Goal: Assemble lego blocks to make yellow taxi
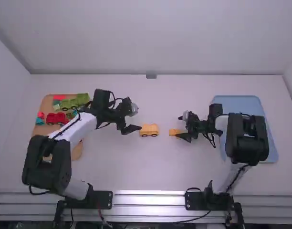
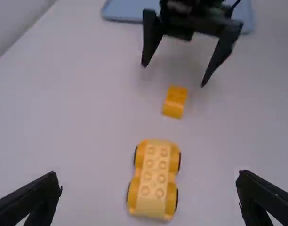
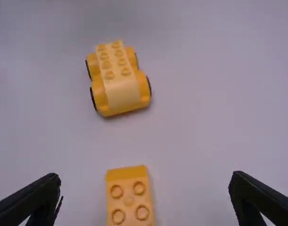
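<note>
Wheeled base: the yellow plastic car chassis with dark-rimmed wheels and a double row of studs (image 1: 149, 130) stood upright on the white table (image 1: 151, 171), near the left gripper.
Loose brick: the small yellow studded block (image 3: 129, 200) lay studs up on the table, apart from the base, on the right gripper's side.
Left claw: the black two-finger gripper (image 2: 149, 181) was spread wide and empty, the chassis in line with its opening.
Right claw: its black twin (image 3: 145, 176) was parted too, holding nothing, its fingers either side of the brick.
Step in hand: picking up the brick, by my reading; the taxi was not yet joined.
Next move: the right claw needed to lower, close on the brick's sides and lift it level, then match studs and press down while the left claw steadied the rolling base.
</note>
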